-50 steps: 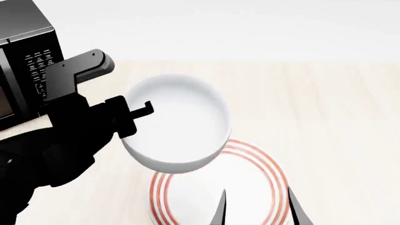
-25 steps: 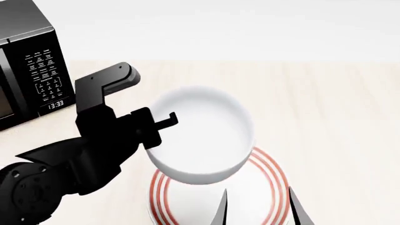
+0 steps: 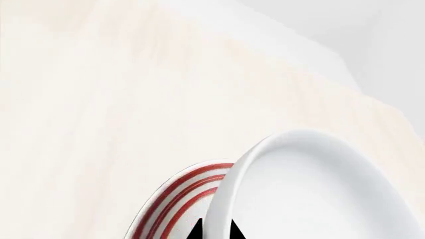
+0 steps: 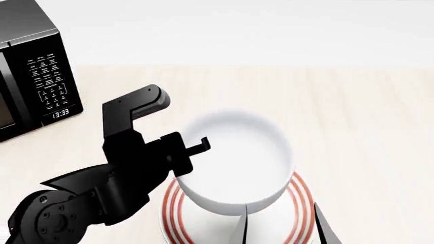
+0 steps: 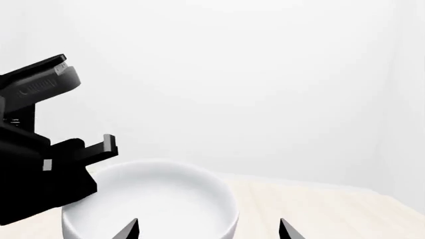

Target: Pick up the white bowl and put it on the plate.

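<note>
My left hand (image 4: 182, 158) is clamped on the left rim of the white bowl (image 4: 237, 157), one black finger hooked over the lip into the hollow and the other against the outer wall, so the bowl hangs from that pinch above the pale wooden bench (image 4: 359, 117). From my head the bowl sits over the far-left part of the plate (image 4: 298, 203), covering much of it, with the red rings showing as a crescent to the right of the bowl and another below its left side. I cannot tell from these views whether the bowl's base is touching the plate or is held just above it. Through my left wrist camera the bowl's rim (image 3: 229, 199) runs right between my two dark fingertips (image 3: 194, 233), and the plate's red rings (image 3: 179, 194) curve out just beside the bowl, with bare bench (image 3: 99, 99) beyond. My right hand (image 4: 280, 226) is at the near edge of the plate, its two pointed fingers spread wide apart with part of the bowl showing between them; it grasps nothing. In the right wrist view those same tips (image 5: 126, 230) frame the bowl (image 5: 153, 199), with my left hand (image 5: 86, 154) at its rim. A black microwave (image 4: 34, 76) stands at the far left of the bench, well apart from the plate, its display reading 13:33.
</note>
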